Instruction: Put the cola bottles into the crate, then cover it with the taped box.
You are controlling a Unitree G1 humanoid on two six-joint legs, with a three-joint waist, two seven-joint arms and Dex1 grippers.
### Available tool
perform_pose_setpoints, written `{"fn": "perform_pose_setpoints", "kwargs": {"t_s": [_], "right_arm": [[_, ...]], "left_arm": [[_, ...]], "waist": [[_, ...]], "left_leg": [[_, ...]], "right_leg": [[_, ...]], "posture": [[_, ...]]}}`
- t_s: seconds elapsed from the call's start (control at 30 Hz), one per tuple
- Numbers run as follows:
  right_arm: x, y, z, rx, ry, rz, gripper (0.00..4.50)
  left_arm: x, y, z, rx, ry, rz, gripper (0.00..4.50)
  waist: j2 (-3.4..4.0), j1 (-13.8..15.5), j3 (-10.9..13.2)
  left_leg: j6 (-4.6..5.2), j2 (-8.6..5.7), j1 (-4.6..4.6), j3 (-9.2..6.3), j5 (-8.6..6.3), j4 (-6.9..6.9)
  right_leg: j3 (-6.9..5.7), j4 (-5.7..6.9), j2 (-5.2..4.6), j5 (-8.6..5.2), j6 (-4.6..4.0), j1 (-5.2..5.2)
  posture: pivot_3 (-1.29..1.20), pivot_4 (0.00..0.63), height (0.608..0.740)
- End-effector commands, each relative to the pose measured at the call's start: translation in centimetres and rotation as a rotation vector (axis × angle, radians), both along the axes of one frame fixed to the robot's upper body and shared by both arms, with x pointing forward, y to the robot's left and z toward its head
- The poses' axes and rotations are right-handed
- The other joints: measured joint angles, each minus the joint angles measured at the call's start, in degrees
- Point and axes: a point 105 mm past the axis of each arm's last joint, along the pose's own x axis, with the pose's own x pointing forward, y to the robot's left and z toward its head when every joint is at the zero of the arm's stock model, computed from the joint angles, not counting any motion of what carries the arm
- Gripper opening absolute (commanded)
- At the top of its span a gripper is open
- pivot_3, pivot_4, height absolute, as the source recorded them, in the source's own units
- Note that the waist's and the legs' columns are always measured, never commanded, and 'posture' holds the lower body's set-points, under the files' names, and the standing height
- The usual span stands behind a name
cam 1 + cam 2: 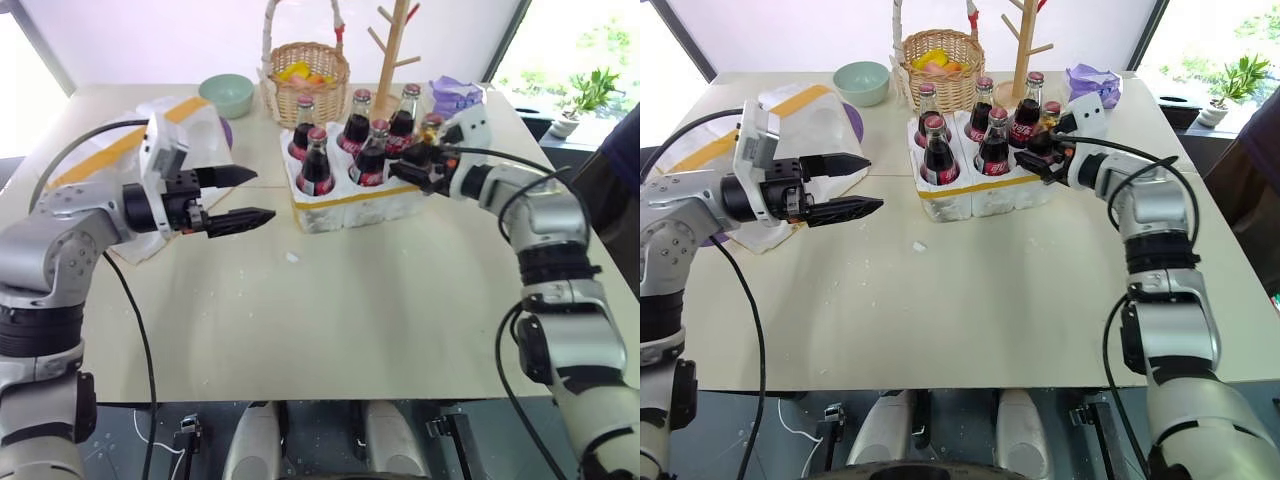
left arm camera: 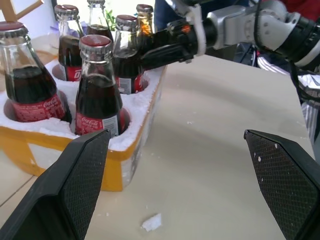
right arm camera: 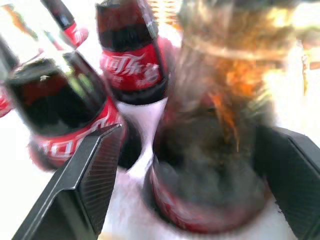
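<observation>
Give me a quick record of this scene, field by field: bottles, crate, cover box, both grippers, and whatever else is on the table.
cola bottles: six, all standing in the crate's holes
crate: on the table, uncovered
taped box: on the table at the robot's left, behind the left gripper, not yet on the crate
left gripper: open, empty, level above the table, pointing toward the crate
right gripper: at the crate's right front bottle, fingers either side of it, open
other items: wicker basket, green bowl, wooden rack, purple bag
</observation>
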Motion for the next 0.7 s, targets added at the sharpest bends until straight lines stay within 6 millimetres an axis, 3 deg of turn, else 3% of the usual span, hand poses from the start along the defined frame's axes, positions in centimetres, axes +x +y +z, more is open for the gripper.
{"fn": "perform_pose_setpoints", "kwargs": {"t_s": [0.03, 0.17, 0.37, 0.57, 0.63, 0.7], "right_arm": [[-4.0, -0.6, 6.5, 0.01, -0.144, 0.106, 4.34], [-8.8, -2.0, 9.6, -0.042, -0.161, 0.212, 4.34], [-14.2, -2.1, 11.0, -0.138, -0.144, 0.392, 4.34], [-15.4, -1.3, 10.5, -0.141, -0.133, 0.476, 4.34], [-15.3, -0.9, 10.4, -0.138, -0.137, 0.495, 4.34], [-15.0, -0.7, 10.4, -0.135, -0.142, 0.502, 4.34]], "left_arm": [[-0.9, 1.5, 2.4, 0.017, -0.082, 0.024, 4.5], [-2.4, 5.3, 3.8, 0.13, -0.1, 0.114, 4.5], [-4.8, 14.9, 5.5, 0.388, -0.025, 0.381, 4.5], [-8.2, 23.9, 5.1, 0.64, 0.166, 0.582, 4.5], [-9.0, 26.0, 4.2, 0.742, 0.223, 0.621, 4.5], [-8.9, 26.9, 3.6, 0.775, 0.233, 0.642, 4.5]], "waist": [[0.02, -0.14, 0.02], [0.02, -0.64, 0.03], [0.04, -0.8, 0.04], [0.05, -0.75, 0.03], [0.07, -0.57, 0.03], [0.08, -0.31, 0.02]], "left_leg": [[0.0, 0.01, 0.0, 0.0, 0.0, -0.01], [0.01, 0.08, 0.05, 0.01, -0.01, -0.13], [-0.01, 0.12, 0.19, 0.12, -0.02, -0.23], [-0.06, 0.13, 0.19, 0.29, -0.04, -0.21], [-0.07, 0.13, 0.1, 0.34, -0.04, -0.22], [-0.07, 0.12, 0.0, 0.43, -0.04, -0.26]], "right_leg": [[0.0, 0.01, 0.01, 0.0, 0.0, -0.04], [0.0, 0.01, 0.08, -0.02, -0.02, -0.11], [0.0, -0.05, 0.05, -0.22, -0.39, -0.14], [0.0, -0.08, -0.14, -0.25, -0.52, -0.23], [0.0, -0.08, -0.19, -0.25, -0.53, -0.37], [0.0, -0.06, -0.27, -0.26, -0.54, -0.58]], "posture": [[0.0, 0.15, 0.74], [0.0, 0.15, 0.74], [0.0, 0.15, 0.74], [0.0, 0.15, 0.74], [0.0, 0.15, 0.74], [0.0, 0.15, 0.74]]}}
